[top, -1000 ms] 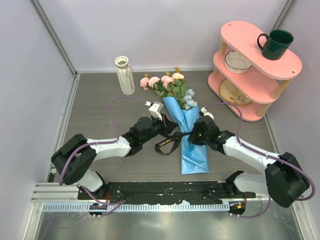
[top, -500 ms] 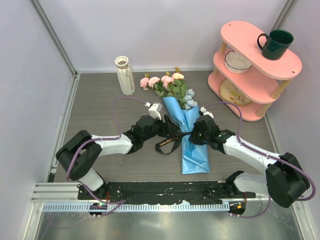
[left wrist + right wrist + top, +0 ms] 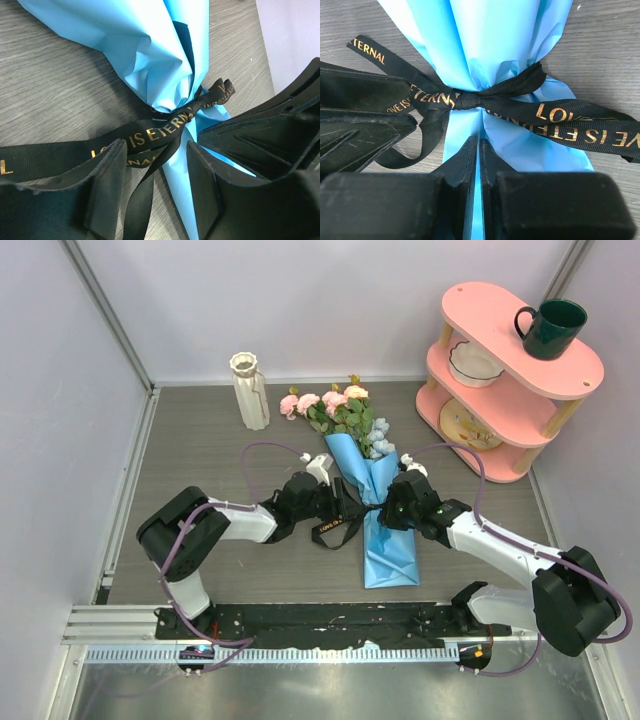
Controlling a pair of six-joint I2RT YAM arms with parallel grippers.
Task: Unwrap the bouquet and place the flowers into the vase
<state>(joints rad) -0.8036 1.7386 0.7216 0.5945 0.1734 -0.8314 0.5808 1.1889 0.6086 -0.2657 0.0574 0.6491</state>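
Observation:
The bouquet lies on the table, its blue paper wrap point(image 3: 386, 540) pointing toward me and its flowers point(image 3: 340, 410) toward the back. A black gold-lettered ribbon point(image 3: 160, 131) is still knotted point(image 3: 467, 100) around the wrap's waist, with a loose loop point(image 3: 330, 530) on the table. My left gripper point(image 3: 155, 146) is open just left of the knot, with ribbon strands lying between its fingers. My right gripper point(image 3: 479, 141) is shut on a thin fold of the blue wrap point(image 3: 485, 45) right below the knot. The cream ribbed vase point(image 3: 249, 390) stands upright at the back left.
A pink three-tier shelf point(image 3: 575, 375) fills the back right corner, with a dark green mug point(image 3: 550, 328) on top, a white bowl point(image 3: 475, 365) on the middle tier and a plate point(image 3: 465, 425) below. Walls close in on both sides.
My left gripper has opened and come down beside the ribbon knot. The right gripper and the bouquet have stayed in place.

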